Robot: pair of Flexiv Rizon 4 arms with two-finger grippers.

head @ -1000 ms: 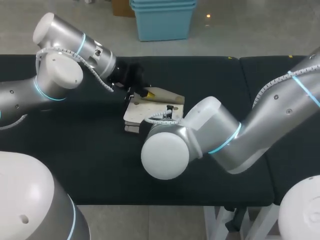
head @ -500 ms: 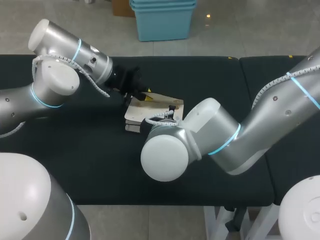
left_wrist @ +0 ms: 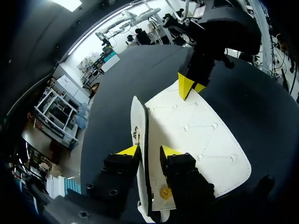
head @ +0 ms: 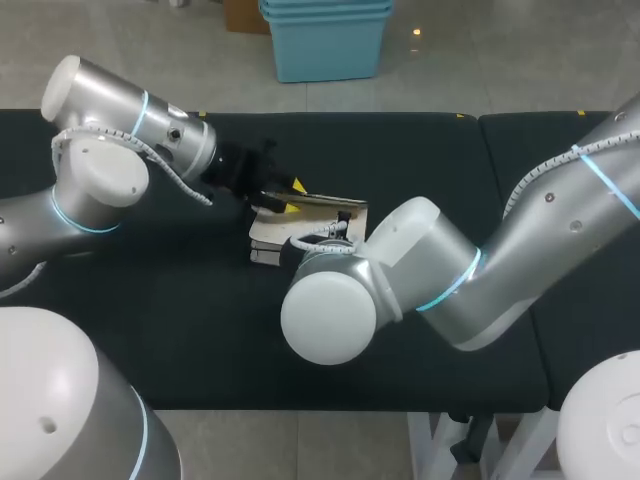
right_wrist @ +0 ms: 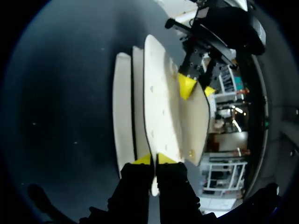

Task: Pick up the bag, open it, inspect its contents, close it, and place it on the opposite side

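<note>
Atop the dark padded bench (head: 180, 290), a stiff cream bag (left_wrist: 196, 135) with stitched, studded panels is pinched at opposite thin edges by left jaws and right jaws.

right gripper (right_wrist: 154, 160) hidden beneath right arm (head: 420, 270) in head view, bag (head: 270, 230) partly covered, its inside unseen

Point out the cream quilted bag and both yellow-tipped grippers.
cream quilted bag (left_wrist: 196, 135), left wrist view, on the flap's stitched face.
left gripper (left_wrist: 148, 150), left wrist view, midway between its yellow tips.
right gripper (right_wrist: 153, 159), right wrist view, midway between its yellow tips.
</note>
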